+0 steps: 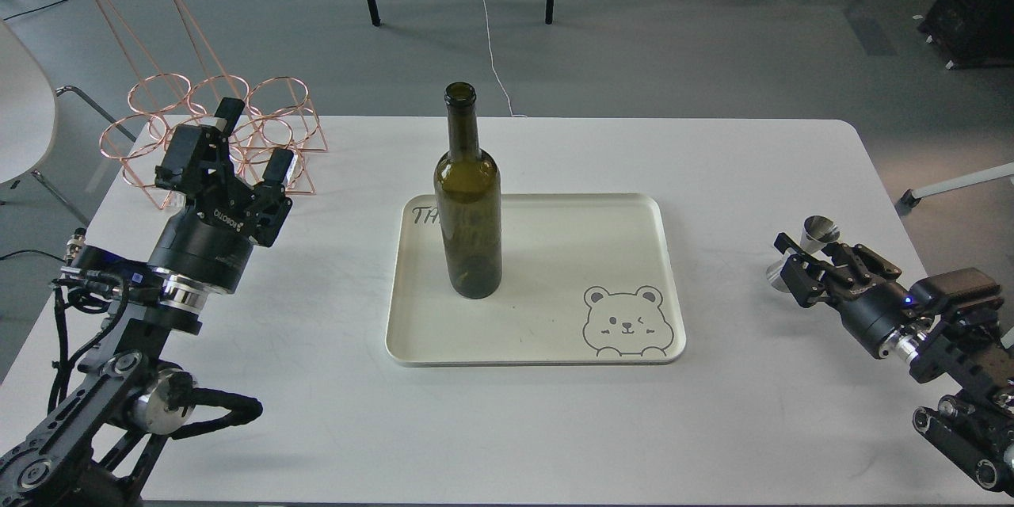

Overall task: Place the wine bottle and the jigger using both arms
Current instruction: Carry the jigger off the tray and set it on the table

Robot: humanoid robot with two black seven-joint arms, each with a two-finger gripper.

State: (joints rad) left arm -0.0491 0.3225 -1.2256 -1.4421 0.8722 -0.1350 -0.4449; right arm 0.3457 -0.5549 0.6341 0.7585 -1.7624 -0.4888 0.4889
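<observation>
The dark olive-green wine bottle [468,206] stands upright on the left half of the cream tray [634,210], with no gripper touching it. My left gripper [250,141] is open and empty at the table's left, well left of the bottle and just in front of the copper rack. My right gripper [794,263] is at the table's right side, shut around the waist of the small steel jigger [818,231]. The jigger is upright, with its lower cone close to the tabletop; whether it touches the table I cannot tell.
A copper wire rack [198,119] with ring holders stands at the table's back left corner, right behind my left gripper. The tray has a bear drawing [627,321] at its front right. The white table [507,428] ends just right of my right arm.
</observation>
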